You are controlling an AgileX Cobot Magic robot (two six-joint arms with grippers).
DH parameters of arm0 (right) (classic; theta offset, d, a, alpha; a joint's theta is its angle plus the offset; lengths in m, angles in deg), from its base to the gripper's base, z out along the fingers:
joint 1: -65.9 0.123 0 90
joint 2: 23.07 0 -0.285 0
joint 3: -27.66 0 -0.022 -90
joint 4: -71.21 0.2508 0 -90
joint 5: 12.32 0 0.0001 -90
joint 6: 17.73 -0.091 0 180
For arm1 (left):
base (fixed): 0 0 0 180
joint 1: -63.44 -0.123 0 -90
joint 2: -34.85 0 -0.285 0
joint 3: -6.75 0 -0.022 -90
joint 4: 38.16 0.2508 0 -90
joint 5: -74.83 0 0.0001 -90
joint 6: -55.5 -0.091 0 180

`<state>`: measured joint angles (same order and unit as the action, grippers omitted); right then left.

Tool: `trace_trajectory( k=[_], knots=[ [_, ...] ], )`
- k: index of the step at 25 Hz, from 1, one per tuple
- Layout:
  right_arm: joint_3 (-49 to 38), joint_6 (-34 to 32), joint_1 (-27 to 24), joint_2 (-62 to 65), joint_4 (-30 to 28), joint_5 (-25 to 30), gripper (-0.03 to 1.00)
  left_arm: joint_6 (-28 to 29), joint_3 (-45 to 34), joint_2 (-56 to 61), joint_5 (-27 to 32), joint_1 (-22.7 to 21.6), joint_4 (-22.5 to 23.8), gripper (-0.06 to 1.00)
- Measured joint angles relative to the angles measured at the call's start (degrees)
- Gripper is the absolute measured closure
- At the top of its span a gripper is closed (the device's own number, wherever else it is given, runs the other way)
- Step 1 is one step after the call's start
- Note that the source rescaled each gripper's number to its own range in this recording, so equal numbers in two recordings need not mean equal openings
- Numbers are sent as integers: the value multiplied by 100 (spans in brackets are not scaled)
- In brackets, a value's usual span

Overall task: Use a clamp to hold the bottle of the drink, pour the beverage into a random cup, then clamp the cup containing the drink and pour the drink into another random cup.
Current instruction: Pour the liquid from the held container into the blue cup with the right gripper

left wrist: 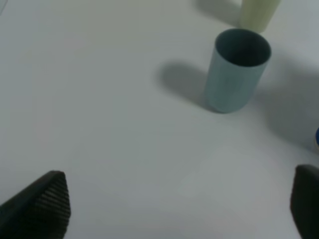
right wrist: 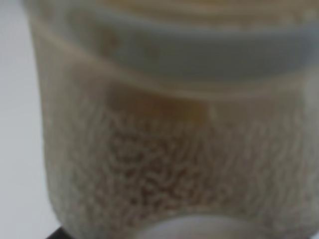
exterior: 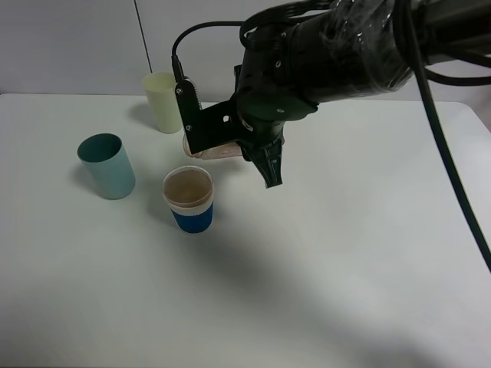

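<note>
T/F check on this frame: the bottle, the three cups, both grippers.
1. The right gripper holds the small translucent plastic bottle tipped on its side. True.
2. The teal-green plastic tumbler lies on its side. False: it stands upright.
3. The left gripper grips that tumbler. False: its jaws are open, empty and apart from it.
4. The short paper cup with the blue ribbed sleeve stands upright. True.
5. The pale yellow-green tumbler touches the teal one. False: they stand apart.
</note>
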<state>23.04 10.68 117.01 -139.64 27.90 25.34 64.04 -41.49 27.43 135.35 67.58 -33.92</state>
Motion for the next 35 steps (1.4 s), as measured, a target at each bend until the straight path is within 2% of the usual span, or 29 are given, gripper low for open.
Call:
trace_trajectory(
  k=[8,29,35],
  knots=[
    [0,0,86,0,-349,69,97,0,0,0,0,0,0,28],
    [0,-259,327,0,-344,375,97,0,0,0,0,0,0,28],
    [0,-260,327,0,-604,470,97,-5,0,0,0,0,0,28]
  ],
)
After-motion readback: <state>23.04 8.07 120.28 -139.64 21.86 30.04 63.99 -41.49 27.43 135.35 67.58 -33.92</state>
